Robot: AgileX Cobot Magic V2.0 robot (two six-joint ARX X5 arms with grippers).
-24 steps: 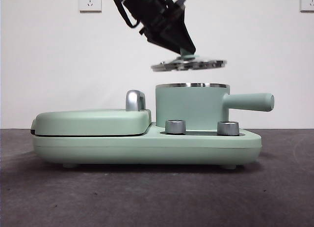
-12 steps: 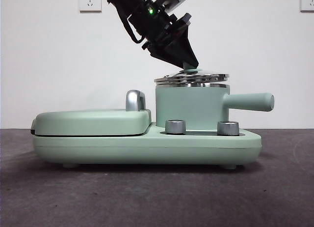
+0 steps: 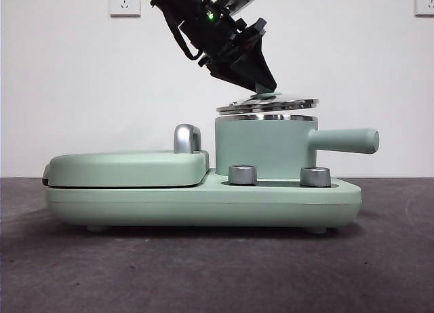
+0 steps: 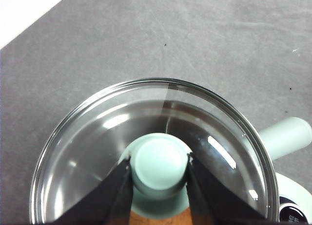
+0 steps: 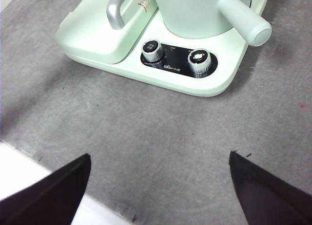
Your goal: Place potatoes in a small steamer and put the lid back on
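Front view: low, table height, level across at the small steamer, near. Left wrist view: close, straight down between the left gripper jaws onto the lid. Right wrist view: high, set back, right gripper below; shares the steamer's side handle.

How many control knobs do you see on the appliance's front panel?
2. Both round silver knobs sit on the mint-green base below the small green pot: one under the pot's body, the other under its straight side handle. None look hidden.

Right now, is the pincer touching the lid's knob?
Touching. The left wrist view shows the left pincer with both jaws pressed against the knob of the lid.
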